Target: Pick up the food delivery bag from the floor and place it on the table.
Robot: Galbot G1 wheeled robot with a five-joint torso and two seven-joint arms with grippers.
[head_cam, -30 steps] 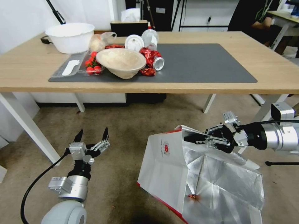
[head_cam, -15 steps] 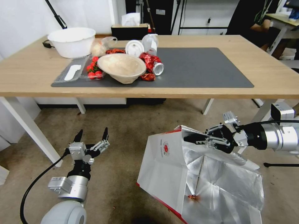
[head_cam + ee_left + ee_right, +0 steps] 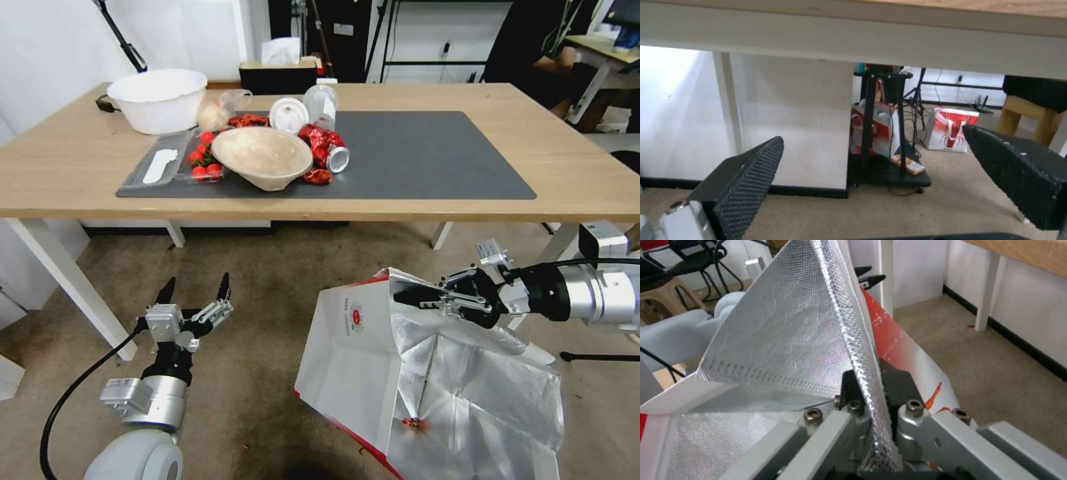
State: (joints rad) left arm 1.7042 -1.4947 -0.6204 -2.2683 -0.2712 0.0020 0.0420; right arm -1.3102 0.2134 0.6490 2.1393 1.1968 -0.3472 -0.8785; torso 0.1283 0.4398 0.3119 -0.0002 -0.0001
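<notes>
Round red logo [image 3: 355,316] on food delivery bag [image 3: 353,373], lettering unreadable

The head view looks forward and down over the large light-wood table [image 3: 587,160]. Both wrist views sit low, close behind their grippers, sharing the beige mottled carpet floor [image 3: 871,213].

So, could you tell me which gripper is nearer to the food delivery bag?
The right. The right gripper is shut on the food delivery bag at its foil rim; the left gripper hovers open above the floor, apart from the bag.
</notes>
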